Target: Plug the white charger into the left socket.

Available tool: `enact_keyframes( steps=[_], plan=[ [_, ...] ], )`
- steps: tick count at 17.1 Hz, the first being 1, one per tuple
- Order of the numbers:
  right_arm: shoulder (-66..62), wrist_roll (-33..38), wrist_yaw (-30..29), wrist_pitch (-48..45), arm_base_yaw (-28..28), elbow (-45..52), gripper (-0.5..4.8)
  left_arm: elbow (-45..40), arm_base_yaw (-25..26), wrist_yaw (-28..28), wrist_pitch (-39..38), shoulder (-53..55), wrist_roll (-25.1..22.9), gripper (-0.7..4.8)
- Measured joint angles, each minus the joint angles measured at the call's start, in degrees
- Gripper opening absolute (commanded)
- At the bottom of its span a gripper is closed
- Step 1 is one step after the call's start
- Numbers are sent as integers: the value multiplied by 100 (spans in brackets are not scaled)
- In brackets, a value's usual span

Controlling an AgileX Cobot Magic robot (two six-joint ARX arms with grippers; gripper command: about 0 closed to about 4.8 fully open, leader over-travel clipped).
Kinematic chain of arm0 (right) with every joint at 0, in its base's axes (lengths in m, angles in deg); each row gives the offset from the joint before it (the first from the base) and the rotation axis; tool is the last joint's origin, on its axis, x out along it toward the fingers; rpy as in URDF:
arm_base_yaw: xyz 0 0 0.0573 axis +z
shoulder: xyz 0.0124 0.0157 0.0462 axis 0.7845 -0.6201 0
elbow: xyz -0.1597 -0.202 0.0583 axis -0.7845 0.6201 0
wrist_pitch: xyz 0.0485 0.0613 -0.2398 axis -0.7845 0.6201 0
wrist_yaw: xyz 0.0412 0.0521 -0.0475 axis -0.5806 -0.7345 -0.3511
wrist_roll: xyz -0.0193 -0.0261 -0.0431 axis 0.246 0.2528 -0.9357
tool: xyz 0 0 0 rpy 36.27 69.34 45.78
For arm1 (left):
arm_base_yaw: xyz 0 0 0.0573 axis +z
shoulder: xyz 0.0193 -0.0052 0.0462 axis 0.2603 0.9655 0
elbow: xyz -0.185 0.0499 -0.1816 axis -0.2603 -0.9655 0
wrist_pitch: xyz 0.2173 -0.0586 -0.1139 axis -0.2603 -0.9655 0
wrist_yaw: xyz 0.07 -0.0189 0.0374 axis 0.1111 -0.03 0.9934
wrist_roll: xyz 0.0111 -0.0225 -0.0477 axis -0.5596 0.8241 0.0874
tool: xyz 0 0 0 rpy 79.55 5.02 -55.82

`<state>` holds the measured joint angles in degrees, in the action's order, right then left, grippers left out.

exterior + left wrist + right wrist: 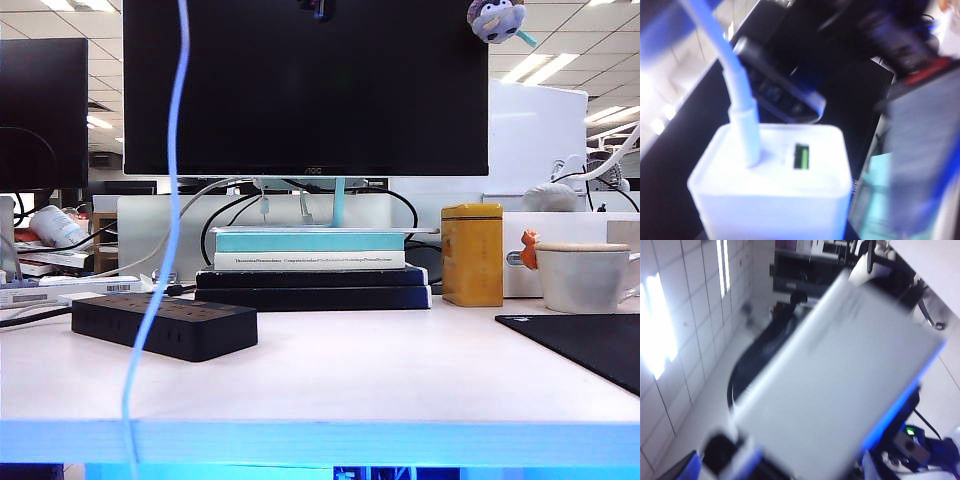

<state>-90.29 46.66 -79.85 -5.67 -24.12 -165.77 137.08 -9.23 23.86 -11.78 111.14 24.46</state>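
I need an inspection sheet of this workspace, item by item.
surface: white table, black mat at right
job's things: white charger close before the left wrist camera; black power strip lying on the table, left
clutter: books, yellow tin, mug
claws: left claw holding the white charger, right claw open and empty
cables: white cable hanging in front
surroundings: monitor, office behind

Power strip [165, 326]: you see it lying flat on the table [360, 375], at the exterior view's left.
Cable [165, 230]: hangs down in front of the strip and past the table's near edge.
Books [312, 275]: stacked behind the strip, centre, under the monitor [305, 90].
Tin [472, 254]: right of the books.
Mug [585, 275]: right of the tin.
Mat [585, 345]: in front of the mug.
Charger [772, 192]: in the left wrist view, the cable plugs into it.
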Motion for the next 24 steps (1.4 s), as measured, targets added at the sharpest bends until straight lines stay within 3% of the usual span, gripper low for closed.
enact_keyframes(
  steps=[5,7,11,15,24],
  plan=[
    [0,-146,-155,-116,-267,-2,431,-2,949,-706,146,0,1996,125],
    [0,-162,-35,-363,-520,-2,431,0,1429,-1650,157,0,3060,124],
    [0,-813,417,-1353,-673,0,431,0,1932,-3217,157,0,4610,125],
    [0,-2227,579,-1937,-553,4,431,0,1978,-4369,90,7,5519,126],
    [-2,-4159,732,-1934,-61,11,431,0,1980,-5475,94,15,7372,124]
  ],
)
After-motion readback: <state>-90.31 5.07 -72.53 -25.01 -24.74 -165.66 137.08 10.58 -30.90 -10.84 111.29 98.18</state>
